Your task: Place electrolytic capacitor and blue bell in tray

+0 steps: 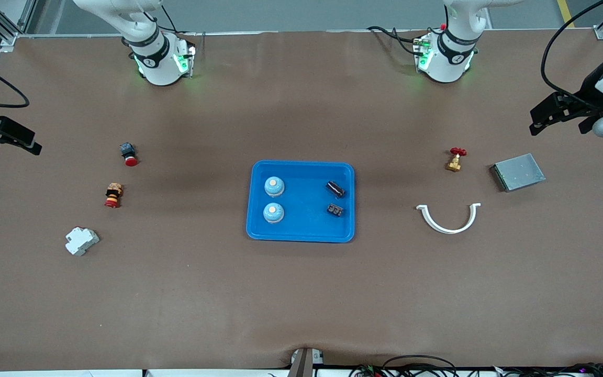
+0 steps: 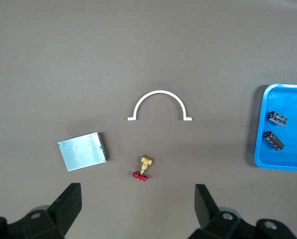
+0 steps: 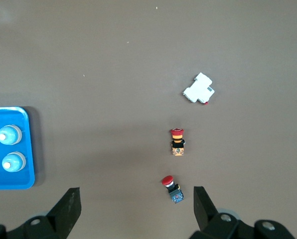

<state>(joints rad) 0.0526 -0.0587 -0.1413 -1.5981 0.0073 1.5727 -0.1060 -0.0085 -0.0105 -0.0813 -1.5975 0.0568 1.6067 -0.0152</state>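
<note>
- Hanging with fingers spread wide and holding nothing: left gripper [image 1: 558,112], up over the left arm's end of the table, seen in its own wrist view [image 2: 136,206] with both black fingers [image 2: 69,204] apart.
- Just below that gripper: grey metal box [image 1: 518,172], lying flat on the brown table [image 1: 301,293].
- Near the box, toward the table's middle: small brass valve with a red handwheel [image 1: 456,159].
- Nearer to the front camera than the valve: white half-ring clip [image 1: 449,217], lying flat, ends pointing toward the robots.
- Well apart from that gripper, mid-table: tray [image 1: 301,234], bright blue.
- In the tray, at the end toward the left arm: two electrolytic capacitors [image 1: 335,189], dark, lying down, close but apart.
- Waiting likewise, released and empty: right gripper [image 1: 3,137], over the right arm's end of the table, fingers wide in its wrist view [image 3: 136,206].
- Closest under it: red-capped push button [image 1: 129,154].
- Next out: yellow-and-red button switch [image 1: 113,195].
- Farther out, nearest the front camera: white breaker block [image 1: 81,240].
- In the tray's end toward the right arm: two blue bells [image 1: 274,186], upright, side by side, not touching.
</note>
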